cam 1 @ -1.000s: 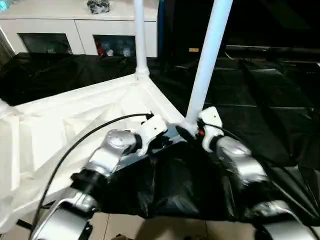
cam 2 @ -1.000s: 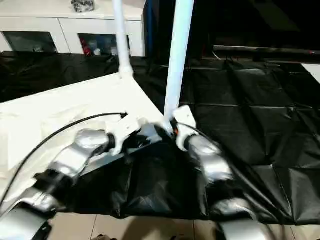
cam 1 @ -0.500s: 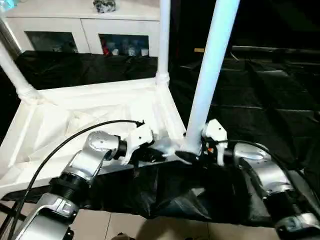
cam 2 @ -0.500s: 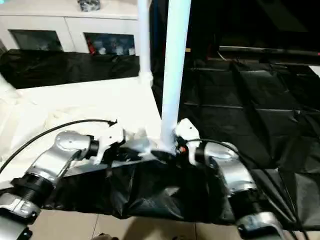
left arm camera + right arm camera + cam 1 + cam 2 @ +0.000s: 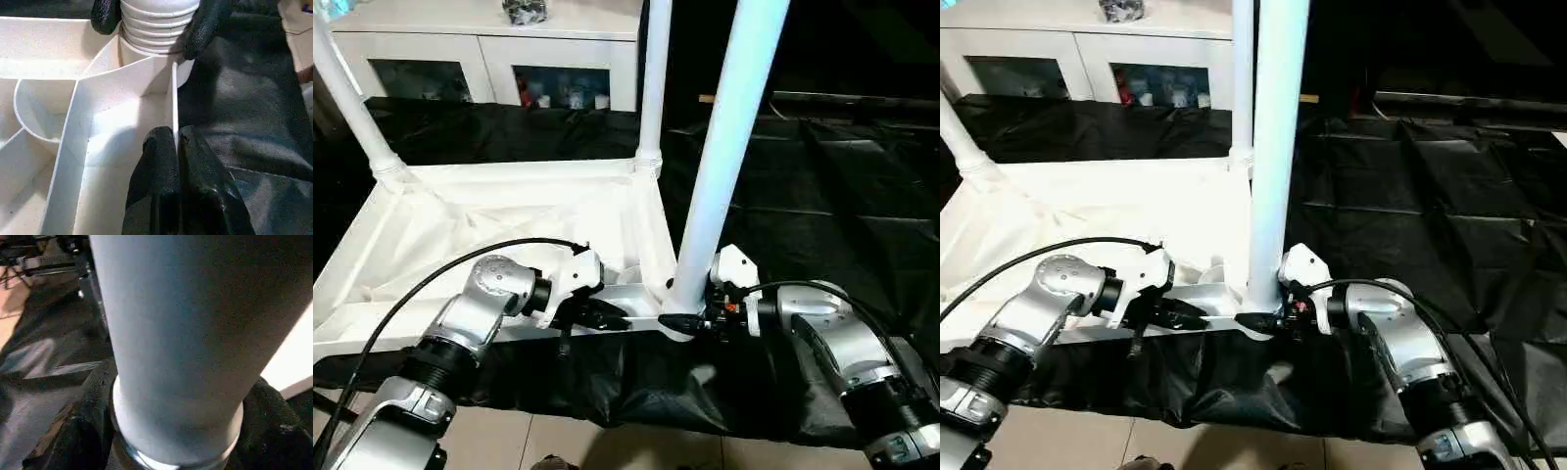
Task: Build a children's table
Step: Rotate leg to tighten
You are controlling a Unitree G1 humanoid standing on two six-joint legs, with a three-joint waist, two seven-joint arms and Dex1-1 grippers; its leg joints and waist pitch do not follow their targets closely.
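Observation:
The children's table lies upside down, its ribbed white top (image 5: 489,220) facing up. Three white legs stand in corner sockets: far left (image 5: 352,108), far right (image 5: 653,88) and the near right one (image 5: 724,166). My left gripper (image 5: 607,315) is shut on the top's thin near rim wall (image 5: 174,93), its fingers (image 5: 156,166) pinching it. My right gripper (image 5: 690,321) sits at the near right corner, and its black fingers (image 5: 205,22) press both sides of that leg's ribbed base (image 5: 156,27). The right wrist view looks up this leg (image 5: 186,333).
A white cabinet with glass doors (image 5: 480,59) stands at the back. Black sheeting (image 5: 822,196) covers the surface under and right of the table top. Tiled floor (image 5: 558,441) shows at the front edge. A black cable (image 5: 440,279) arcs over my left forearm.
The table has turned, bringing the far left leg into view. My right gripper's fingers have narrowed around the near leg's base. The left gripper stays clamped on the rim.

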